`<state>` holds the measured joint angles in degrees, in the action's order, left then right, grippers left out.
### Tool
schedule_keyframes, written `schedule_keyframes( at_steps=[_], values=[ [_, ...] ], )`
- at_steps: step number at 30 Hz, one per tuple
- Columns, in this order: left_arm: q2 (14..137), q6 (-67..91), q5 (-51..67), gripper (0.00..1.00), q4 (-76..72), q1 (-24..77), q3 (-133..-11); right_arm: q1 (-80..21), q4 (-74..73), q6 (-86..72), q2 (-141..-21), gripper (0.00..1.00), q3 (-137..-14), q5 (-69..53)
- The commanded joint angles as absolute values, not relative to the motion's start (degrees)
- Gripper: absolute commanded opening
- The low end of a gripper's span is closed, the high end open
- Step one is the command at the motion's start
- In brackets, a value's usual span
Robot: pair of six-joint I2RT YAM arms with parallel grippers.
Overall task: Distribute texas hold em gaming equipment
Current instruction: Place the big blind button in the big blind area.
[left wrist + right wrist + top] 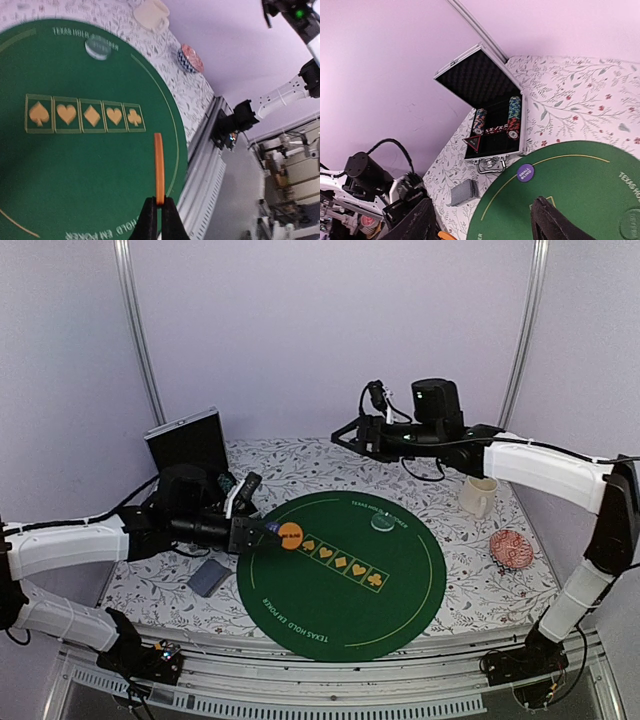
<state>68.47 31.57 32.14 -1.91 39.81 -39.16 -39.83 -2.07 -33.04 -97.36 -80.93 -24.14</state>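
My left gripper [268,533] is shut on the edge of an orange round disc [291,536] and holds it above the left part of the green poker mat [340,612]. In the left wrist view the disc [159,165] stands edge-on between the fingertips of this gripper [160,202]. A clear disc [382,522] lies at the mat's far edge. My right gripper [347,436] hangs high above the back of the table, open and empty [482,225]. The right wrist view shows a card deck [462,192], a purple disc [525,173], chip stacks [514,116] and a triangle marker [473,141].
An open aluminium case [495,135] stands at the back left, its lid [188,443] upright. The card deck [208,578] lies left of the mat. A white mug [478,496] and a red patterned bowl [513,548] stand at the right.
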Motion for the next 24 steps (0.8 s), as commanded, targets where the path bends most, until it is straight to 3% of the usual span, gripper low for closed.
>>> schedule_keyframes(
  at_steps=[1,9,20,24],
  values=[
    [67.85,43.41,45.31,0.00,2.05,40.78,-32.41,-39.73,-9.53,-24.19,-88.90,0.67,-70.06,-16.69],
    [82.04,46.45,51.84,0.00,-6.89,45.22,-29.17,-39.73,-8.72,-24.96,-79.50,0.67,-56.37,-15.73],
    [92.32,45.12,50.45,0.01,-13.54,45.26,-28.56,-39.73,-8.32,-25.17,-73.90,0.67,-50.75,-13.95],
    [90.40,43.14,45.63,0.23,-9.05,45.08,-29.23,-39.77,-8.35,-25.32,-73.26,0.67,-50.40,-14.06]
  ],
)
